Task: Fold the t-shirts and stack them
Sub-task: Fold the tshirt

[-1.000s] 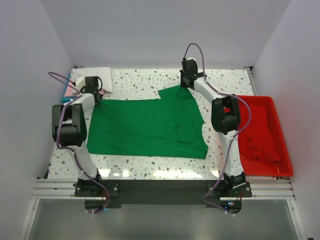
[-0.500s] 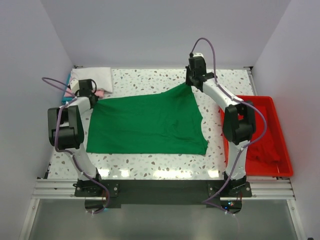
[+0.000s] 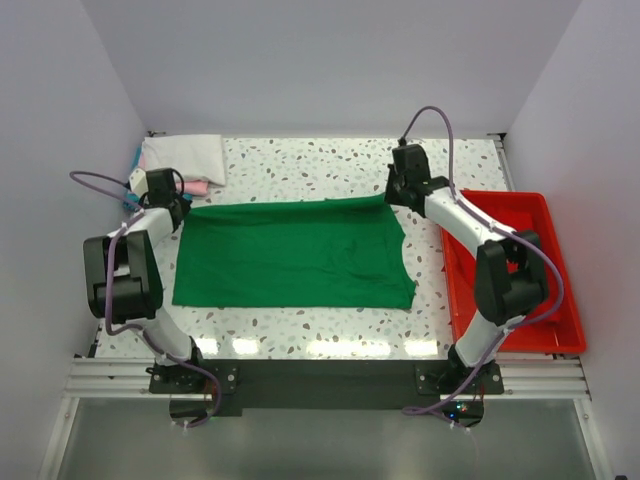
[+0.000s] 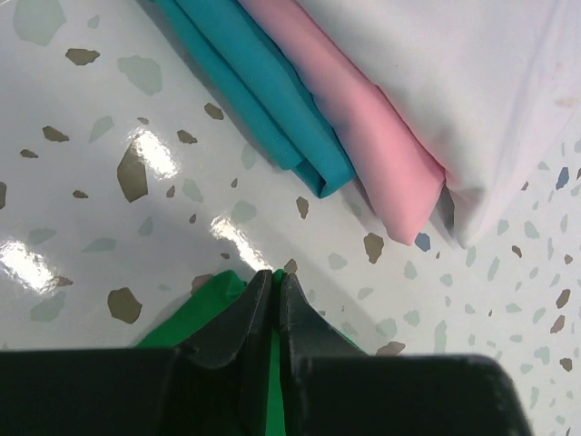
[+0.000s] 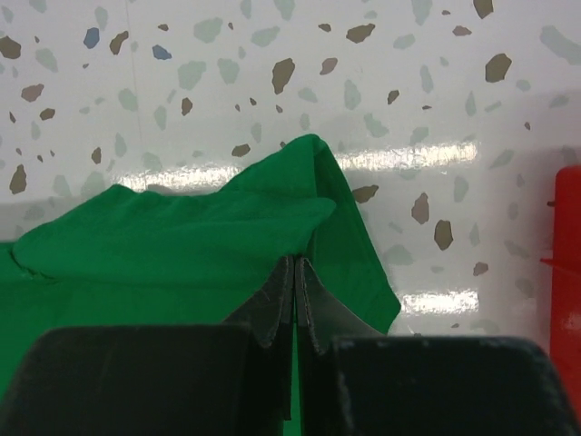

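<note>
Two far corners of green t-shirt (image 3: pixel 290 255) — left fingers (image 4: pixel 238 322), right fingers (image 5: pixel 272 304) each clamped on one.

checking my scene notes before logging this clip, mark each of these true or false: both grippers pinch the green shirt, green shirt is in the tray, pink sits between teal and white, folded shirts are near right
1. The left gripper and the right gripper are each shut on a far corner of the green shirt. True.
2. The green shirt lies inside the tray. False: it is spread flat on the table; the red tray stands to its right.
3. In the left wrist view, the pink shirt lies between the teal shirt and the white shirt. True.
4. The folded shirts sit at the table's near right corner. False: they are at its far left corner.
</note>
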{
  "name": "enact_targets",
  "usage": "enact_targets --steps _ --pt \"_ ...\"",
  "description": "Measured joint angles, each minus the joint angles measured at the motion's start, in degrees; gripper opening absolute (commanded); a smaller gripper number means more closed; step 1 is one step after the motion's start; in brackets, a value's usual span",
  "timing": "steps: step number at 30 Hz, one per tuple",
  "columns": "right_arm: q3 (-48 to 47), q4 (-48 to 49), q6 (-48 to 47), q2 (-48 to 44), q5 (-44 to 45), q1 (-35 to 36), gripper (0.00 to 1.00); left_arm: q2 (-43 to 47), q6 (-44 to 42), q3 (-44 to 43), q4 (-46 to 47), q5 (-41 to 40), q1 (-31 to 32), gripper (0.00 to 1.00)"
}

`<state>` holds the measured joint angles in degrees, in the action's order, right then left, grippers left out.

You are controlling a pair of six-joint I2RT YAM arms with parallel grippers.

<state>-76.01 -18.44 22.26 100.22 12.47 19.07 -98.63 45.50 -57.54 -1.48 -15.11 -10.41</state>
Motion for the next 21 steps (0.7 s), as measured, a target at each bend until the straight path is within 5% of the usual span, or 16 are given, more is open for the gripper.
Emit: enact_targets --steps 21 --pt "26.8 0.1 8.7 -24.9 -1.4 5.5 0.00 17.6 2.6 16.6 -3.3 0.1 -0.9 0.00"
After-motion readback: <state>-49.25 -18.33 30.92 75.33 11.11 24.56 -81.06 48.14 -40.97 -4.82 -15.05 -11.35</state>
